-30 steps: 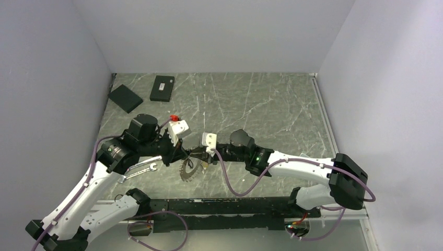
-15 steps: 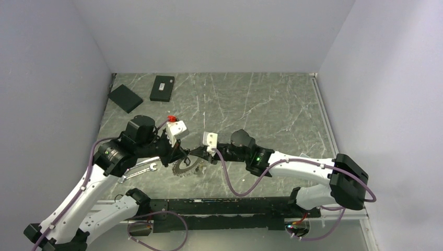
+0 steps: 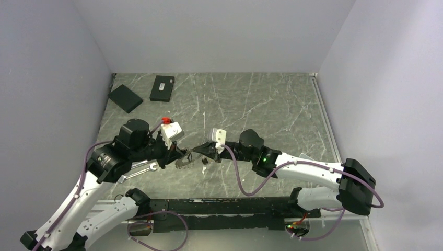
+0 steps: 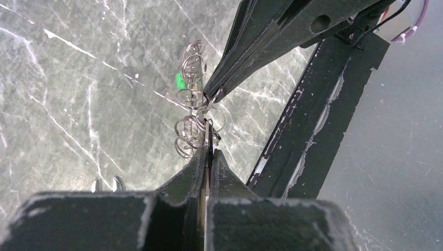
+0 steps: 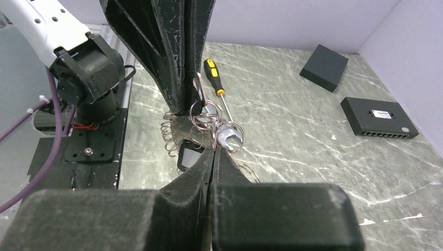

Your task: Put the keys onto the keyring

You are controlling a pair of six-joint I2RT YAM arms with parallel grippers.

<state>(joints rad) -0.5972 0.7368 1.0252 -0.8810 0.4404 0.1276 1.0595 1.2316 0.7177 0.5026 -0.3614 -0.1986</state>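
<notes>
Both arms meet at the near middle of the marbled grey tabletop, tips almost nose to nose. The left end effector is clenched on the thin dark metal keyring, seen edge-on between its fingers. From the right, the right end effector is pinched shut on one of the small thin wire rings. A small green tag sits on the ring's far side. The bunch hangs between the two tips; I cannot tell whether it touches the surface. A long silver open-ended wrench lies under the left arm, and two flat black rectangular boxes sit far left
</notes>
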